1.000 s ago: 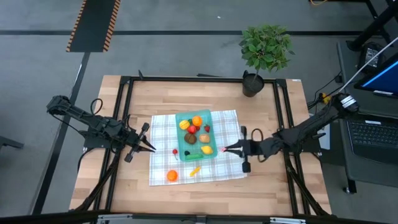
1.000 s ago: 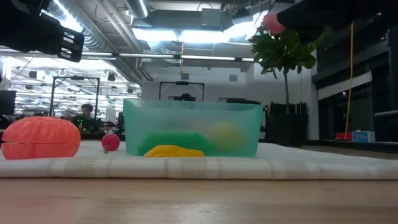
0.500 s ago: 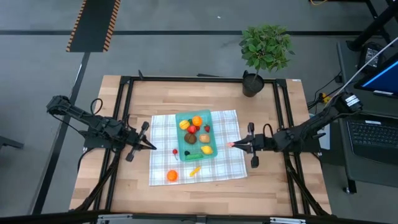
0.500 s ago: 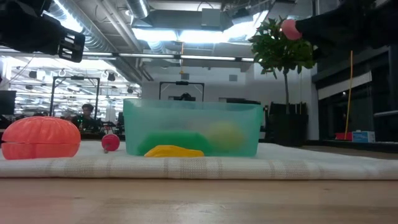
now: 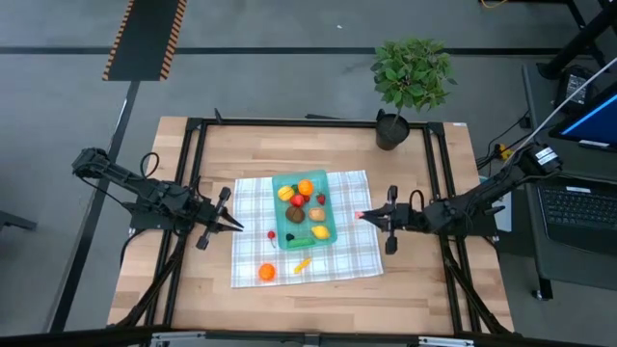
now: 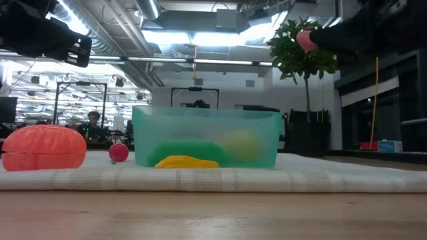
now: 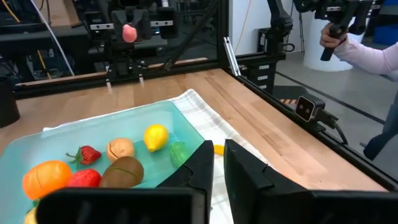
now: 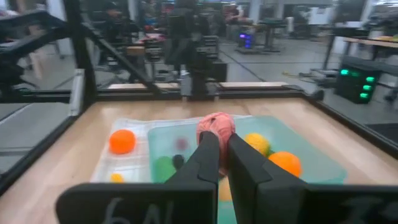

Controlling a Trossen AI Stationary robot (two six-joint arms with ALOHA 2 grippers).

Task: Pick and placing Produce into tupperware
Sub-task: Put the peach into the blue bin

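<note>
I see the wooden table [image 5: 318, 308] with the checked cloth [image 5: 352, 260] spread across its middle and a potted plant [image 5: 410, 82] at the far edge. The teal container [image 5: 333, 207] sits on the cloth, toward the far side, and it already carries several toy fruits: an orange one [image 5: 306, 187], a yellow one [image 5: 285, 193], a brown one [image 5: 295, 214], a strawberry [image 7: 89, 154] and a lemon [image 7: 155, 137].

My left gripper [image 5: 231, 226] hangs over the cloth's left edge, clear of the container, its fingers pressed together with nothing between them. My right gripper [image 5: 364, 216] is raised over the cloth's right edge, just beside the container, and its fingers are clamped on a small pink fruit [image 8: 216, 126], which also shows high up in the low view [image 6: 305, 40].

Three pieces lie loose on the cloth, outside the container: an orange pumpkin-like piece [image 5: 266, 272] near the front left corner, a yellow piece [image 5: 303, 263] close to the container's front wall, and a tiny red one [image 5: 272, 234] on the container's left.

In the left wrist view, a person's hand [image 7: 333, 37] and sleeve show beyond the table.
</note>
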